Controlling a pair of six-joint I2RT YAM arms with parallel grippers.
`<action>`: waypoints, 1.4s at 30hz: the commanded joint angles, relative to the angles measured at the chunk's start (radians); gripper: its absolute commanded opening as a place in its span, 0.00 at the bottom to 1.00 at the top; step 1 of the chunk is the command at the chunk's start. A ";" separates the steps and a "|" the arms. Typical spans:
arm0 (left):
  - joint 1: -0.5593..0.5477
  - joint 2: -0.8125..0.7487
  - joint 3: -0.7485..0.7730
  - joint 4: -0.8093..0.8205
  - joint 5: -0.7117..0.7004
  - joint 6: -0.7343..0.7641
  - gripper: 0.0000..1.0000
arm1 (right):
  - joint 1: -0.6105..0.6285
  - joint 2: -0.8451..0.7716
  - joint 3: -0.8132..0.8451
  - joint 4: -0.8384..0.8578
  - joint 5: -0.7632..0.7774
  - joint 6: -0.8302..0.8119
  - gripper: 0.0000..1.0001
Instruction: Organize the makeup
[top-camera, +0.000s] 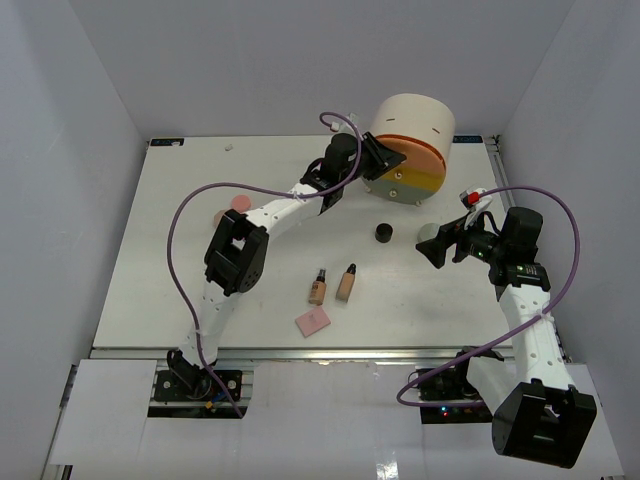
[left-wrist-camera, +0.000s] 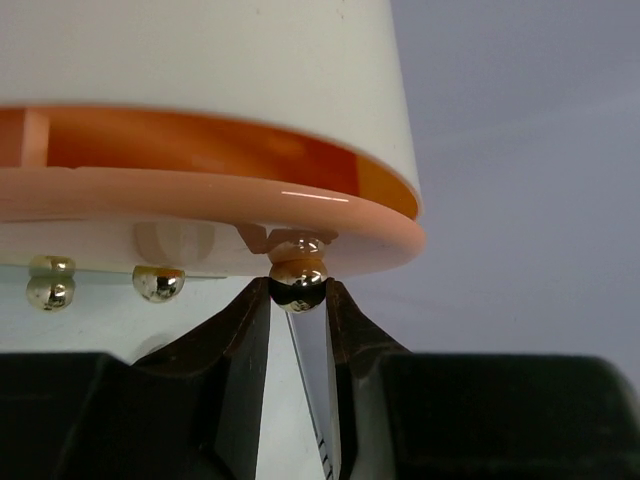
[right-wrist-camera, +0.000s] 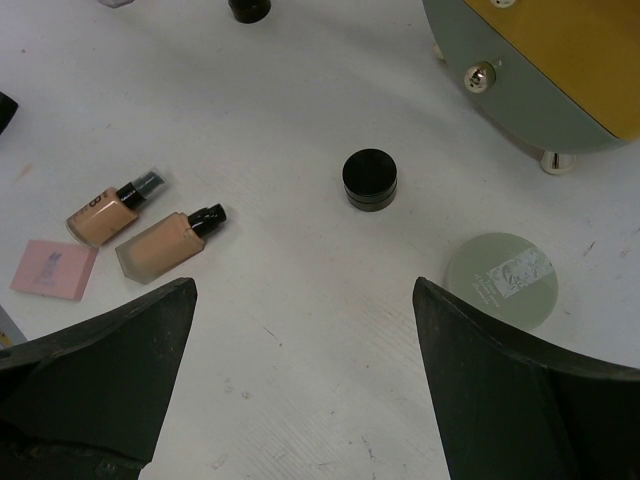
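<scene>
My left gripper (left-wrist-camera: 298, 300) is shut on a gold ball knob (left-wrist-camera: 298, 283) of the pink drawer (left-wrist-camera: 200, 195), which stands nearly flush with the cream cylinder (top-camera: 412, 120). The top view shows that left gripper (top-camera: 385, 162) at the cylinder's front. My right gripper (right-wrist-camera: 304, 285) hovers open and holds nothing. Below it on the table lie a black round jar (right-wrist-camera: 369, 180), a pale green round jar (right-wrist-camera: 500, 280), two beige black-capped bottles (right-wrist-camera: 112, 208) (right-wrist-camera: 168, 243) and a flat pink square (right-wrist-camera: 55, 268). The bottles (top-camera: 318, 287) (top-camera: 347, 282) lie side by side at mid-table.
Under the pink drawer sit the yellow drawer (right-wrist-camera: 570, 50) and the grey drawer (right-wrist-camera: 520, 95) with its own gold knob (right-wrist-camera: 480, 75). Two small pink pieces (top-camera: 240, 203) lie at the table's left. Another black jar (right-wrist-camera: 249, 8) shows at the right wrist view's top edge.
</scene>
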 joint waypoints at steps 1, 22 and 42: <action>-0.020 -0.193 -0.178 0.039 0.001 0.053 0.11 | -0.006 -0.011 -0.007 0.033 -0.025 -0.004 0.95; -0.027 -0.358 -0.425 0.122 0.030 0.080 0.63 | -0.032 -0.021 -0.021 0.028 -0.086 -0.020 0.95; -0.013 -0.706 -0.670 0.055 0.091 0.365 0.98 | -0.033 -0.014 -0.022 -0.117 -0.241 -0.264 0.96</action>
